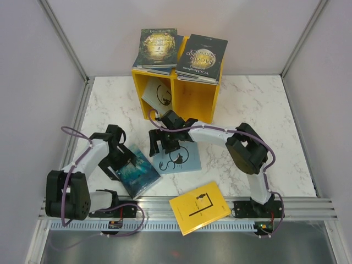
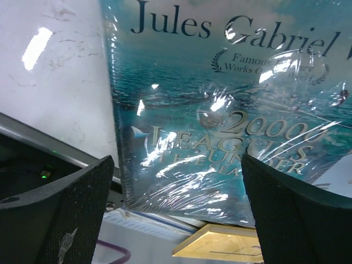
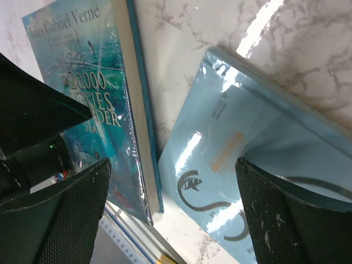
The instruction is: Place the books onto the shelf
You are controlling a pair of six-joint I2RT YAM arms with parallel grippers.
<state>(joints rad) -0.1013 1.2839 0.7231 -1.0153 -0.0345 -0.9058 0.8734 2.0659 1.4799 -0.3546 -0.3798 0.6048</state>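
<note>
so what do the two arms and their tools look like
The left arm and right arm are white links with chunky black joint housings, a purple cable looping along each. The left tool and right tool each have two black fingers with dimpled pads, scuffed whitish.

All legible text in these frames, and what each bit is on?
"Jules Gabriel Verne": teal book cover.
"20000 LEAGUES UNDER THE SEA": same cover.
"Famous", "Works": badge on that cover, rest lost in glare.
Light blue book, yellow book, pale grey book, dark green-gold book, black book: lettering too blurred to read.
</note>
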